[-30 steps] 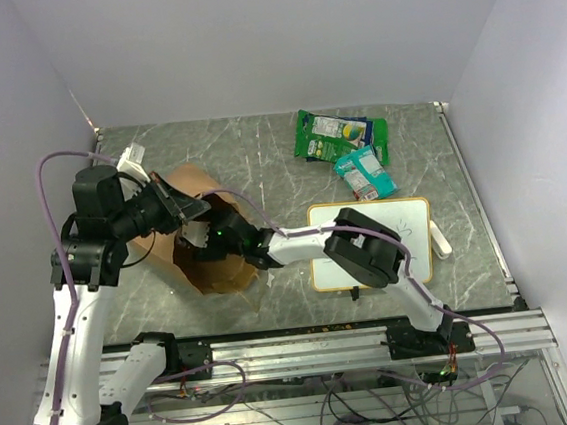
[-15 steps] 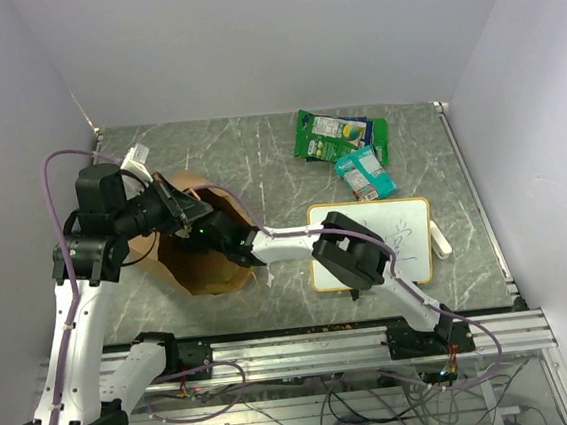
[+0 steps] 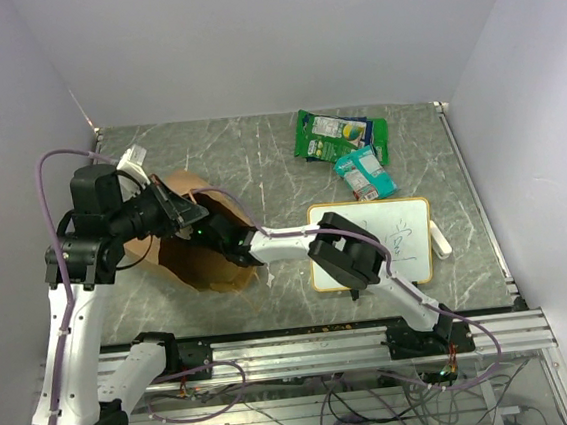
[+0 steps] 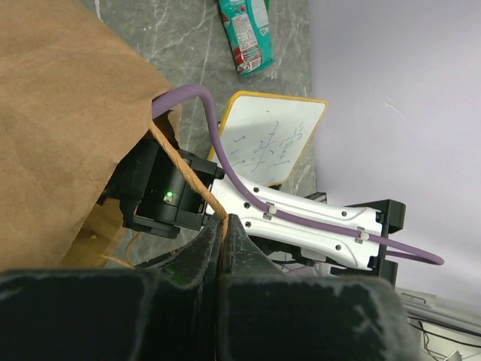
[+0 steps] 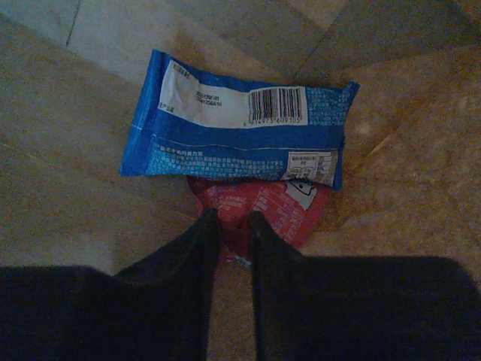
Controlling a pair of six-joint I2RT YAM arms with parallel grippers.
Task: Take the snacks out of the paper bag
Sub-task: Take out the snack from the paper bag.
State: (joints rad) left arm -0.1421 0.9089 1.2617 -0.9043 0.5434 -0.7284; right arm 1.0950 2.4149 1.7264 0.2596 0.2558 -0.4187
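Note:
The brown paper bag [image 3: 209, 272] lies on the table's left, mouth facing right. My left gripper [image 3: 185, 214] is shut on its tan string handle [image 4: 188, 179], holding the mouth up; the string runs between the closed fingers [image 4: 223, 222]. My right arm reaches into the bag [image 4: 68, 113], so that gripper is hidden from above. Inside, the right gripper [image 5: 234, 222] has its fingers pinched on the near edge of a pink-red packet [image 5: 282, 204]. A blue packet [image 5: 233, 128] lies across that packet's far side. A green bag [image 3: 331, 135] and a teal pouch [image 3: 365, 173] rest on the table outside.
An orange-framed whiteboard [image 3: 405, 223] lies right of centre, with a small white object [image 3: 441, 248] at its right edge. The right arm's elbow [image 3: 346, 257] hangs over the board's left side. Walls close in on the left and right.
The right arm has pushed deeper into the bag, and its jaws have narrowed from wide open onto the pink-red packet. The left gripper keeps its hold on the handle.

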